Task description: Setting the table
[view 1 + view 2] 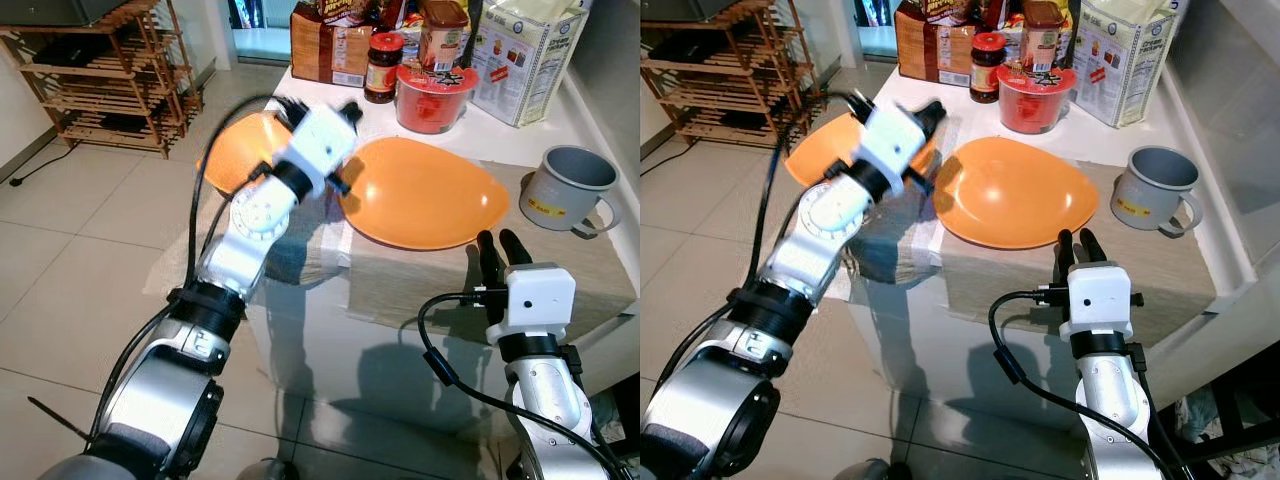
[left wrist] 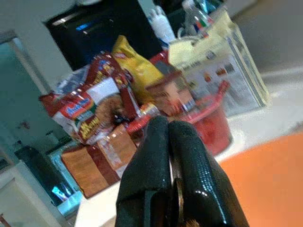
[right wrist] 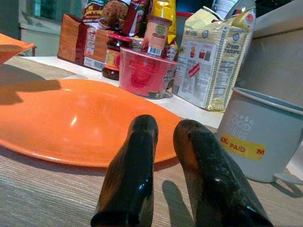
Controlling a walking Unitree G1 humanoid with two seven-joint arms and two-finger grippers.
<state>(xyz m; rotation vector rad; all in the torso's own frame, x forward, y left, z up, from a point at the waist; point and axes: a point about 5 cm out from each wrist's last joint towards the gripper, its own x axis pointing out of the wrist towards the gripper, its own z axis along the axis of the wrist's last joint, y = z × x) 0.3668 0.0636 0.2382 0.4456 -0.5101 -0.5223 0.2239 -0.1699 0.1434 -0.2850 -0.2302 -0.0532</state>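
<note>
On the beige woven placemat (image 1: pixel 420 285) at the white table's (image 1: pixel 560 130) near edge, your wide orange plastic plate (image 1: pixel 425 195) lay flat, with the grey enamel mug (image 1: pixel 565 190) just to its right. Your right gripper (image 1: pixel 500 245) hovered at the mat's front, fingers slightly apart. Your left gripper (image 1: pixel 315 105), fingers pressed together and empty, hung raised over a second orange plate (image 1: pixel 235 150) on the left.

bright uneven indoor light, glare on the orange plate (image 1: pixel 425 195) toward nine o'clock, left arm motion-blurred, left wrist view soft.
</note>
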